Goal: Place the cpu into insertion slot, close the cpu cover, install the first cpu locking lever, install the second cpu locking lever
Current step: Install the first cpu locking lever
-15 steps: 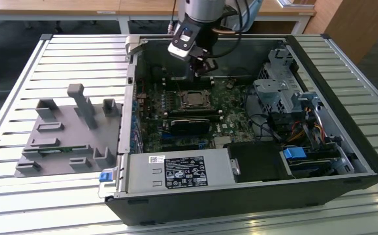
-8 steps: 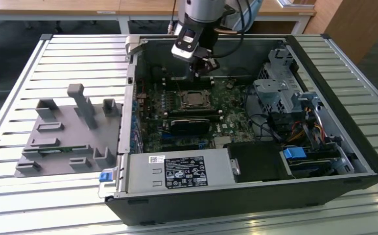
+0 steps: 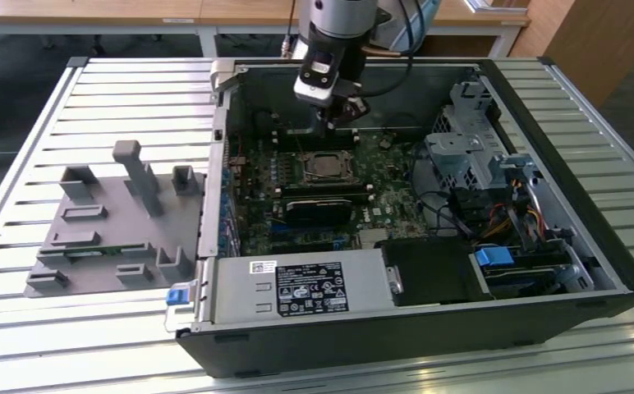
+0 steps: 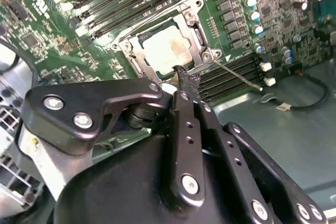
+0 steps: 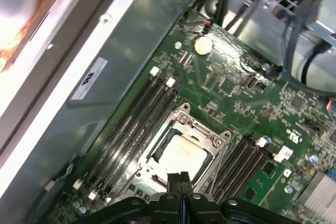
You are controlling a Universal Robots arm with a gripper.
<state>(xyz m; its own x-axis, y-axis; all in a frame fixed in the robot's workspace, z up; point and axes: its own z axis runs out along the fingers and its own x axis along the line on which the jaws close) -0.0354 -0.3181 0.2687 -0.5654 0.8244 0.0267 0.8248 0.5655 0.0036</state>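
Observation:
The cpu (image 4: 165, 48) (image 5: 181, 155), a pale square chip, lies flat in the insertion slot (image 3: 326, 167) on the green motherboard. The silvery cpu cover (image 4: 197, 31) (image 5: 203, 128) lies down around it, framing its face. A thin metal locking lever (image 4: 237, 75) sticks out from one corner of the socket over the memory slots. My gripper (image 3: 339, 115) (image 4: 186, 76) (image 5: 181, 178) hangs just above the far edge of the socket, fingers shut together with nothing between them.
The open computer case (image 3: 580, 246) holds a grey power-supply box (image 3: 295, 287), a long black module (image 3: 323, 205), a drive cage (image 3: 470, 156) and cables (image 3: 493, 217). A grey fixture (image 3: 109, 222) lies on the slatted table at the exterior view's left.

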